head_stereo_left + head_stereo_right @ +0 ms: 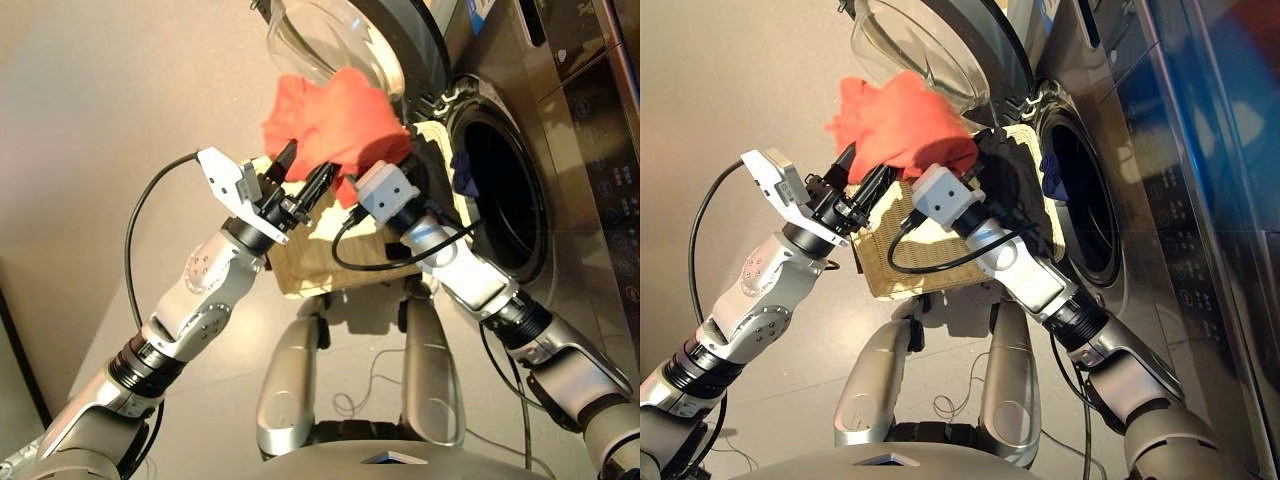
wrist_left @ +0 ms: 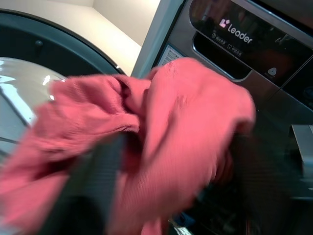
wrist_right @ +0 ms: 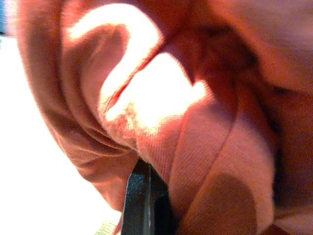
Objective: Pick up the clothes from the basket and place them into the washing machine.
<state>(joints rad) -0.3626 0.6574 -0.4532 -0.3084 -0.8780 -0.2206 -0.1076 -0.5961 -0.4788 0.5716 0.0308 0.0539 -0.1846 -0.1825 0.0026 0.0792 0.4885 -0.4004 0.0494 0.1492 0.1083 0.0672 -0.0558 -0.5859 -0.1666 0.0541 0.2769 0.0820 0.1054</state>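
Washing machine (image 1: pixel 590 180) at right, round door (image 1: pixel 340 40) swung open, navy garment (image 1: pixel 466 170) hanging at the drum mouth. Wicker basket (image 1: pixel 310 265) on the floor beside it. Red-orange garment (image 1: pixel 335 120) held aloft above the basket, near the door. Left end effector (image 1: pixel 302 175) fingers apart, touching the cloth's lower edge. Right end effector (image 1: pixel 385 160) buried in the cloth; can't tell its state.

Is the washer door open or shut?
Open: the door is swung aside, leaving the washing machine's dark drum mouth exposed.
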